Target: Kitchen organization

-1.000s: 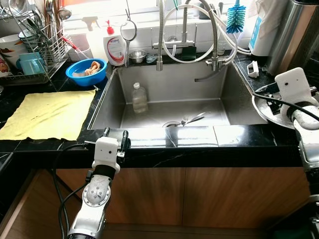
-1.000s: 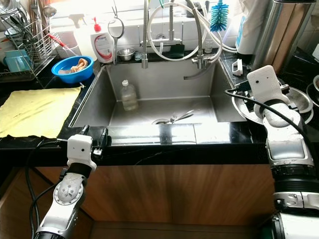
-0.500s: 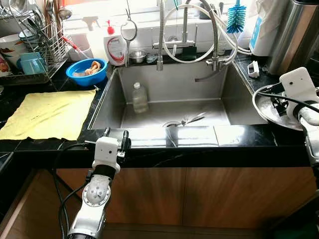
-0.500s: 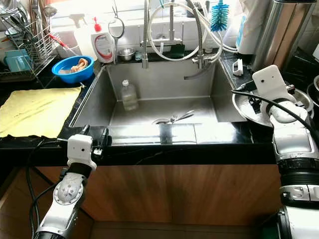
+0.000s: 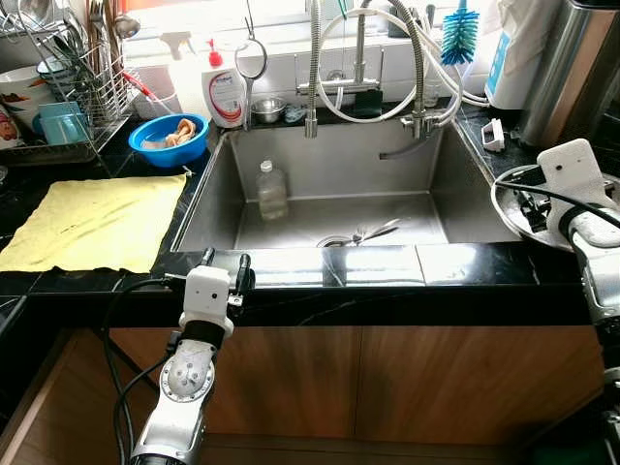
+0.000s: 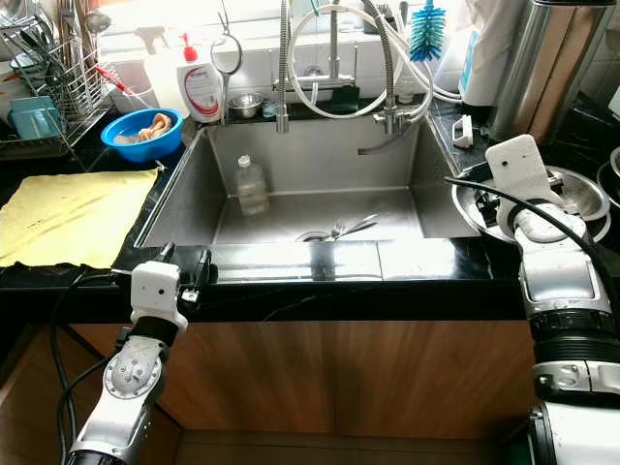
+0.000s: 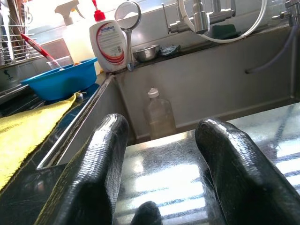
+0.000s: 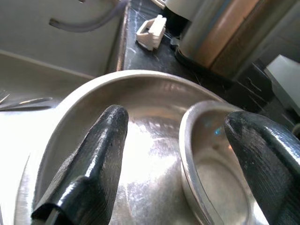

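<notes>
Black marble countertop [image 5: 87, 283] around stainless sink basin [image 5: 320, 208]. Wood cabinet fronts [image 5: 387, 378] below. White tiled backsplash [image 5: 281, 68]; bright daylight from window behind faucet.

Brushed steel sink [image 5: 291, 208]; glossy black counter [image 5: 465, 263]; yellow cloth [image 5: 92, 221].

Yellow cloth [image 5: 92, 222], blue bowl [image 5: 168, 140], black counter [image 5: 465, 264]

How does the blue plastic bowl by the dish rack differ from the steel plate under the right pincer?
The blue plastic bowl is deep, opaque blue and sits left of the sink; the shiny steel plate is wide, shallow and sits right of it. The bowl holds pale items, the plate a smaller steel bowl. Both rest on the black counter.
</notes>
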Available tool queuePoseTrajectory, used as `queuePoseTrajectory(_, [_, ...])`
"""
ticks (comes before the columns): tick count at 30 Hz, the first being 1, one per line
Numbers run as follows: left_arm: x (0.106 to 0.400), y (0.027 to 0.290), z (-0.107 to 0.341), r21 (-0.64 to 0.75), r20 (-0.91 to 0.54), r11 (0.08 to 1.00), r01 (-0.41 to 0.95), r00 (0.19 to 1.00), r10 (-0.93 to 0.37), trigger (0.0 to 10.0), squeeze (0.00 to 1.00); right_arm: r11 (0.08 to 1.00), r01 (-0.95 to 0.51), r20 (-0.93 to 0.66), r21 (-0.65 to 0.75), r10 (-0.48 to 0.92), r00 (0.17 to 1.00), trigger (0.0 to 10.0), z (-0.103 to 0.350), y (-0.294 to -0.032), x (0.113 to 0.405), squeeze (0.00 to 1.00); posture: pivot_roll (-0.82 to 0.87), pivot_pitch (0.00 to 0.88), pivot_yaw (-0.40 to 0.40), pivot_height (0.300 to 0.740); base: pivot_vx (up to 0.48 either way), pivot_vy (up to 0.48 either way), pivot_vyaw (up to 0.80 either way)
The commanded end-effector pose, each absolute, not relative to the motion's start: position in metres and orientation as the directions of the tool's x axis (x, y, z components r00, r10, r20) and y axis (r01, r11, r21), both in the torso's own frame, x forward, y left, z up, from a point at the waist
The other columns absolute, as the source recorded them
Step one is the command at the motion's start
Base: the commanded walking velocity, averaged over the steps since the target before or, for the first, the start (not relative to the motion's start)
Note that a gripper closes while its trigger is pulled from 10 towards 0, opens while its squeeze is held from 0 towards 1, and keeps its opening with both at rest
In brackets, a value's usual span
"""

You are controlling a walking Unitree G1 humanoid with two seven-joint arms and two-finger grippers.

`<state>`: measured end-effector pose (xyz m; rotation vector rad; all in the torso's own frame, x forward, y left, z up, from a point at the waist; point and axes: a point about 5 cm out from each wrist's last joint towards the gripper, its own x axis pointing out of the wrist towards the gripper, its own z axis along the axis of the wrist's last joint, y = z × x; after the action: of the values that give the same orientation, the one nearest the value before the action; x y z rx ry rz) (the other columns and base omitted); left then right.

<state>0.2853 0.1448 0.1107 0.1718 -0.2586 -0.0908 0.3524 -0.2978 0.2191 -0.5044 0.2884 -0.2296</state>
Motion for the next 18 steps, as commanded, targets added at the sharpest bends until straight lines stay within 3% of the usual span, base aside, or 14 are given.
queuePoseTrajectory(1, [0.281,0.146,0.095,0.209,0.162,0.973,0.097,0.978,-0.133,10.0,0.00,0.862,0.155,-0.230,-0.482,-0.296,0.927,10.0,0.214,-0.299,0.352,0.00,-0.15,0.000,0.088,0.740,0.000,0.000,0.00])
queuePoseTrajectory(18, [0.280,0.146,0.094,0.214,0.157,0.972,0.101,0.978,-0.136,10.0,0.00,0.878,0.167,-0.265,-0.449,-0.310,0.913,10.0,0.200,-0.296,0.352,0.00,-0.15,0.000,0.088,0.740,0.000,0.000,0.00])
